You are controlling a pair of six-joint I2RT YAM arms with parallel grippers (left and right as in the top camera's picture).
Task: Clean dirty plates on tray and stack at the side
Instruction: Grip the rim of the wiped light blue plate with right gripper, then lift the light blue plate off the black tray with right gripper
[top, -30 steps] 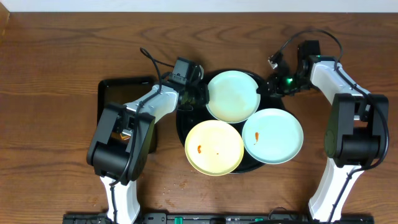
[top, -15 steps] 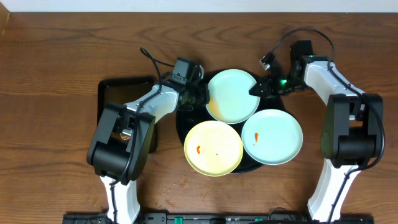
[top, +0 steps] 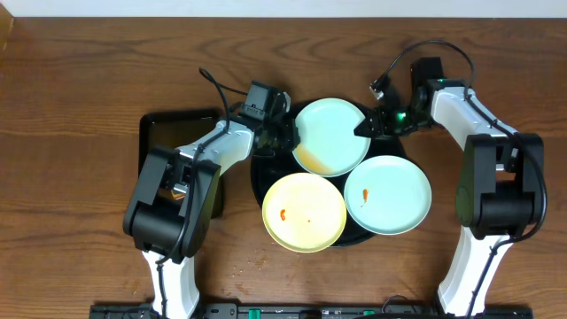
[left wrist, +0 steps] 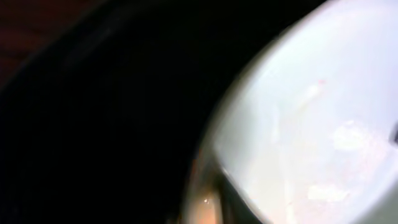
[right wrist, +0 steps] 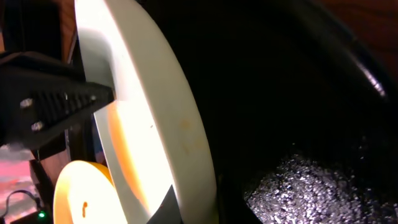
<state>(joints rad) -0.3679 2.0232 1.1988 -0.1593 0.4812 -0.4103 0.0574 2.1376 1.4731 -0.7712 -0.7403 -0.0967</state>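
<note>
Plain round mint plate (top: 330,133), amber-tinged at its lower-left edge, sits at the black round tray's (top: 259,173) far side, seemingly tipped up rightward. The right gripper (top: 365,128) is clamped on its right rim; the left gripper (top: 283,135) stands slightly open; whether it grips or is letting go cannot be told.

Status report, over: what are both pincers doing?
Right pincer clamped on far mint plate's rim. Left pincer at its opposite rim, slightly open, grip unclear. Yellow plate crowds its near edge.
</note>
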